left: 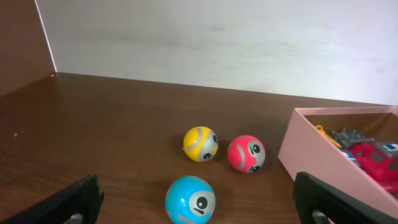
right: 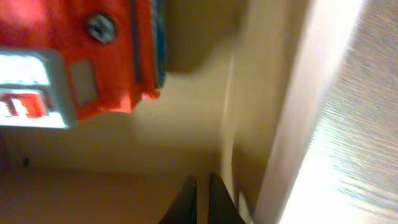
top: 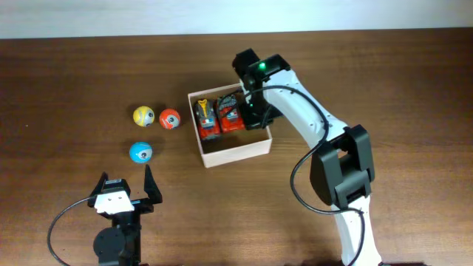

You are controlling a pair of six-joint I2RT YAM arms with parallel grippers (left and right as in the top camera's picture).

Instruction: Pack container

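Observation:
The container (top: 236,153) is a cream-white shallow square box at the table's middle; it also shows in the left wrist view (left: 323,162) and the right wrist view (right: 292,112). Two red toy cars (top: 231,114) (top: 207,118) lie side by side in its left part. My right gripper (top: 255,111) reaches down inside the box at its right side, next to the cars. Its fingers (right: 202,193) are shut and empty near the tan floor, beside a red car (right: 93,56). My left gripper (top: 126,179) is open and empty at the front left.
Three balls with faces lie left of the box: yellow (top: 143,116), red (top: 170,119) and blue (top: 140,152). The blue ball (left: 190,199) sits just ahead of my open left fingers. The brown table ends at a pale wall behind.

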